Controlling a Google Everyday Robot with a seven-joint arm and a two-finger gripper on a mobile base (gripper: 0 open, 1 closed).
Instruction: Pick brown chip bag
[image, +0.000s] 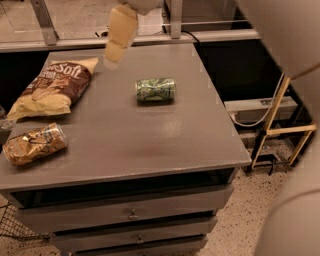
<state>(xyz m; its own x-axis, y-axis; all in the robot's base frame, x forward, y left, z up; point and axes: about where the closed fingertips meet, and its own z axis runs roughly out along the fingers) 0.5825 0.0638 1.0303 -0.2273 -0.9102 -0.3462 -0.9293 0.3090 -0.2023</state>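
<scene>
1. The end effector (115, 50) is hanging over the far left part of the worktop (150, 145). It is showing as a pale yellow, tapered shape coming down from the top edge of the view, with its lower tip pointing down and slightly left.
2. Whether the end effector is standing wide or narrow cannot be told. It is carrying nothing that can be made out.
3. The brown chip bag (52, 87) is lying flat on the far left of the worktop, set on a slant. Its dark brown middle with white "Soft" lettering is facing up, and its pale yellow-tan ends are pointing toward the far side and toward the left edge.
4. In the view, the bag's far end is sitting just left of and below the end effector's tip, with a gap showing between them.
5. A green patterned can (156, 90) is lying on its side near the middle of the worktop, right of the bag and well apart from it.
6. A shiny gold-brown can (35, 144) is lying on its side at the front left of the worktop, near the bag's lower end but not touching it.
7. Drawers with small knobs (132, 216) are sitting under the worktop.
8. Large, pale, blurred parts of the robot arm (285, 30) are filling the right side of the view.
</scene>
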